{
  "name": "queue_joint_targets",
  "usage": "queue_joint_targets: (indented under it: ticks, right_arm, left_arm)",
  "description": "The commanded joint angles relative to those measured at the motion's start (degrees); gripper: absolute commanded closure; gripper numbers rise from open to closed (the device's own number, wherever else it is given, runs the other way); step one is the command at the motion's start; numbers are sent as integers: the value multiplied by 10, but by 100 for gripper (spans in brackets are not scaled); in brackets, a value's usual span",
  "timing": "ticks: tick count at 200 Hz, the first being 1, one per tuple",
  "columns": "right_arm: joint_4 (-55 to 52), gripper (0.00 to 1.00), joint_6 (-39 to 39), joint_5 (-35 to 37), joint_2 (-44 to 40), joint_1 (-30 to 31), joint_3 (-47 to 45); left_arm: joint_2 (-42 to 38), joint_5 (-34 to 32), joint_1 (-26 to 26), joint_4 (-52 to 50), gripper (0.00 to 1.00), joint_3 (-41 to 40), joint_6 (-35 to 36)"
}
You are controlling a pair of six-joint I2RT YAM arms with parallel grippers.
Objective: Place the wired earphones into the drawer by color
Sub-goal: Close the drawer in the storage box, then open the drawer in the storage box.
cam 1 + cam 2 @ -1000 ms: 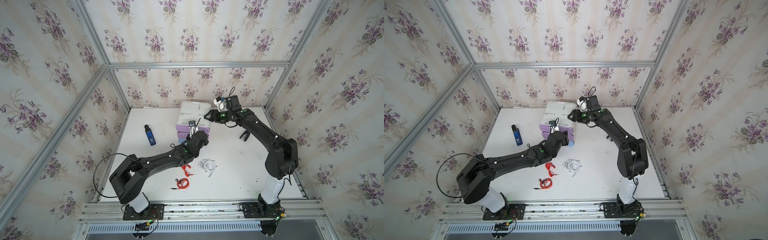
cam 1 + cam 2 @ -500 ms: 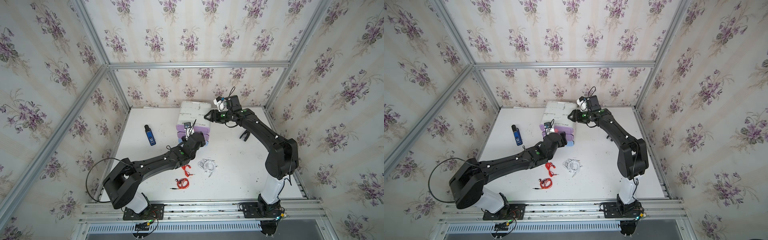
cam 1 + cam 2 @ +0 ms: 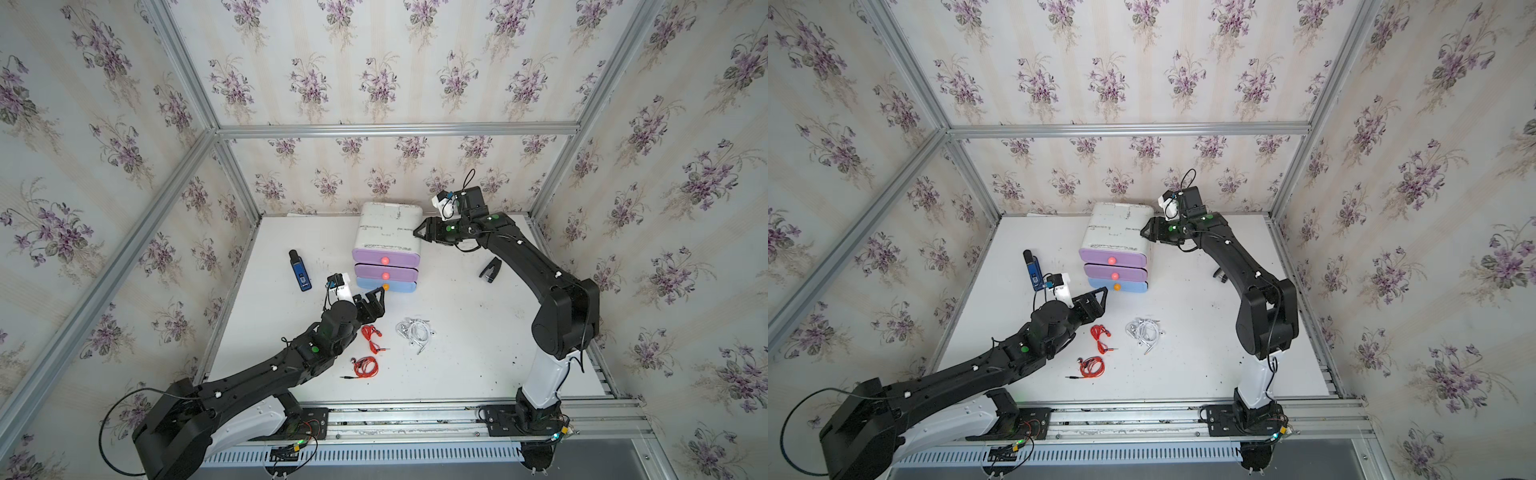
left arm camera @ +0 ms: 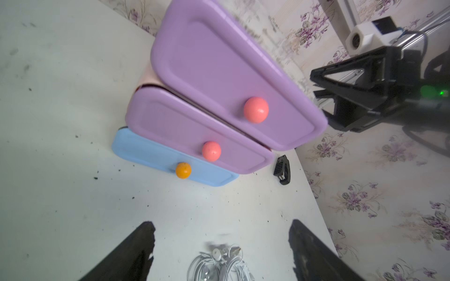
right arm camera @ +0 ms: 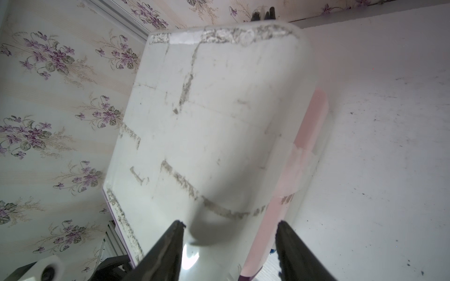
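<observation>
Top views, both: drawer unit (image 3: 386, 232) sits at the back of the table (image 3: 478, 353). Three fronts stacked: two purple with pink knobs, then the blue drawer (image 3: 401, 286) with an orange knob (image 3: 385, 286) at the bottom. Fronts look shut. Left wrist view shows a dark slit between the purple fronts, so I can't tell if one is slightly ajar.

Wired earphones are all on the table in front of the unit, none in a drawer:
- white earphones (image 3: 413, 332), loose coil
- red earphones (image 3: 371, 337), just beside the white set on the left-arm side
- second red coil (image 3: 365, 368), nearer the arm bases, jack lying out flat

Left gripper (image 3: 380, 300): fingers spread wide, nothing between them, sitting just in front of the blue drawer with one tip near the orange knob. Left wrist view has both fingers (image 4: 136, 253) over bare table. The white coil is in sight between them, untouched.

Right gripper (image 3: 417, 233): at the unit's top right edge near the front, fingers parted, clamping nothing. Tips look to be against the shell, but contact isn't confirmable.

Blue-and-black gadget (image 3: 300, 270) lies left of the unit and a small black object (image 3: 490, 270) right of it, both well apart from the earphones.
</observation>
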Motion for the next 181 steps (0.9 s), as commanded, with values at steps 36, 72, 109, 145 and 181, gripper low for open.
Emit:
queue_joint_targets:
  ticks: [36, 72, 109, 145, 181]
  right_arm:
    - [-9, 37, -5, 6, -3, 0, 1]
    - [-7, 37, -4, 4, 0, 0, 0]
    - [-9, 37, -7, 4, 3, -1, 1]
    - [-11, 37, -12, 7, 3, -1, 0]
    - [-8, 38, -8, 2, 7, 0, -1]
  left_arm:
    - [149, 161, 76, 347, 14, -45, -96]
    - [258, 202, 98, 449, 20, -24, -131]
    - [319, 205, 106, 475, 28, 0, -149]
    - [348, 221, 116, 483, 30, 19, -151]
    - [380, 225, 116, 480, 33, 37, -152]
